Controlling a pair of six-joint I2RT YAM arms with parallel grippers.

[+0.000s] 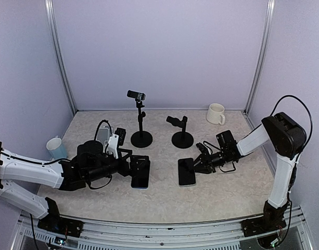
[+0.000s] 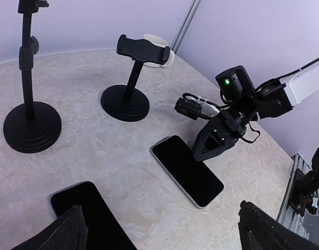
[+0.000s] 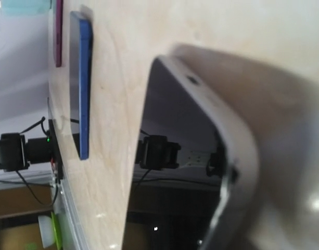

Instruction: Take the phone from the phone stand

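Gently: the right pincer, gap impossible to tell, should lift clear of the flat phone; left pincer stands wide apart.

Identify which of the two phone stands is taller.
The left stand, with the straight upright pole; the right stand is shorter, its clamp sitting lower.
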